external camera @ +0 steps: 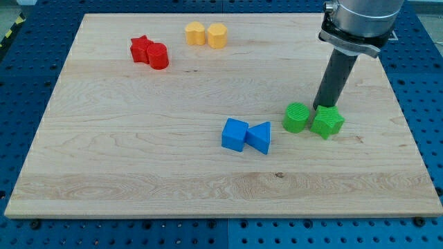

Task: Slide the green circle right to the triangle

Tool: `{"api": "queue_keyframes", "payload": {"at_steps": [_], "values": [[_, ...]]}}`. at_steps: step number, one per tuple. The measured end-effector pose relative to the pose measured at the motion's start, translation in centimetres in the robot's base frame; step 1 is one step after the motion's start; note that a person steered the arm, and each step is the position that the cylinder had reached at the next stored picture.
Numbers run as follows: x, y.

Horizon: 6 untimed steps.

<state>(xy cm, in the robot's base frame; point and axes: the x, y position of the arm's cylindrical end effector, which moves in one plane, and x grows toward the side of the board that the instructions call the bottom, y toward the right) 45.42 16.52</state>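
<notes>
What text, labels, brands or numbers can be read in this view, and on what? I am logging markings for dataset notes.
None: no readable text shows on the wooden board, the blocks, the blue perforated table or the arm's rod, whose tip sits just behind the green circle and green star.

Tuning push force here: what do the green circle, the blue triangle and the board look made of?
Green circle: probably plastic, matte, with faint ridged sides that suggest 3D printing. Blue triangle: same solid-coloured matte look, likely plastic too. Board: light wood with visible grain and plank seams, smooth finish. My tip sits just behind the two green blocks.
</notes>
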Motion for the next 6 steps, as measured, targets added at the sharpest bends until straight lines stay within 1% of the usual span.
{"api": "queue_keyframes", "payload": {"at_steps": [1,3,4,6], "values": [[0.3,0.0],[-0.8,-4.3],[-0.5,-5.4],[1.7,-5.4]]}}
